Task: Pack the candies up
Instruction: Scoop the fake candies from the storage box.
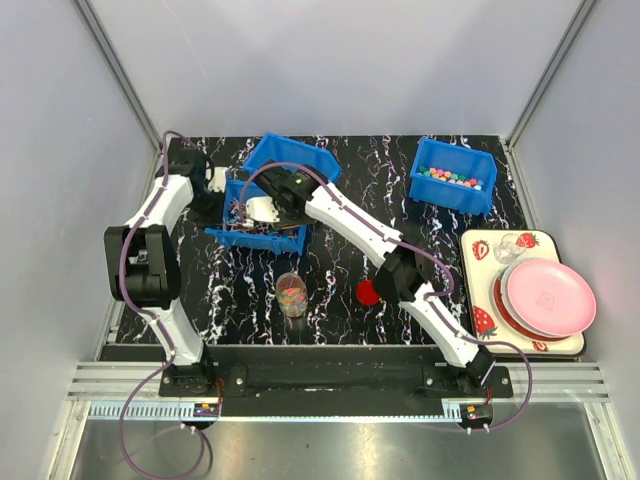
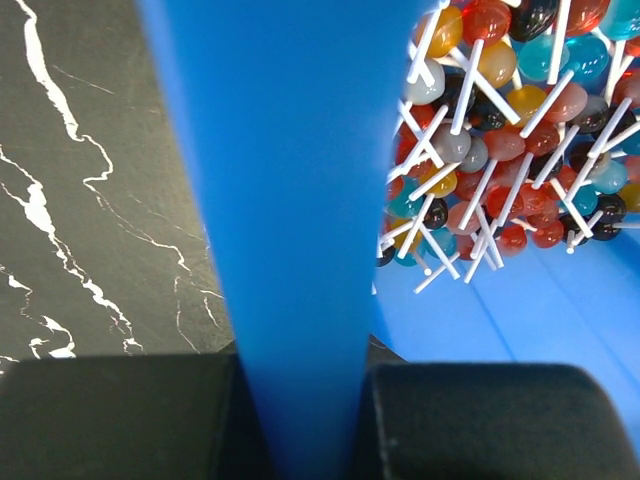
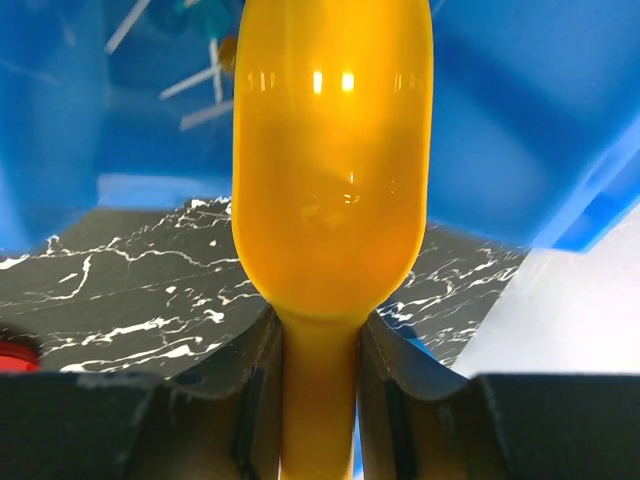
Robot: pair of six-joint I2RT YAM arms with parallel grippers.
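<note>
Leftmost, at ten o'clock on the surface: left tool (image 2: 300, 385), narrow, clamped on one wall of a blue bin (image 2: 290, 150) holding lollipops (image 2: 500, 130).

Next: right tool (image 3: 318, 385), part closed around the handle of a yellow scoop (image 3: 330, 150), bowl pointing into that same bin; load cannot be told.

At six o'clock: clear cup (image 1: 292, 310), candies (image 1: 291, 292) inside, judged partly filled.

At the cup's three o'clock: red lid (image 1: 367, 292), off.

At one o'clock: second blue bin (image 1: 455, 197), pastel balls (image 1: 450, 178) within.

Judged outstanding: further scooping, then lidding.
</note>
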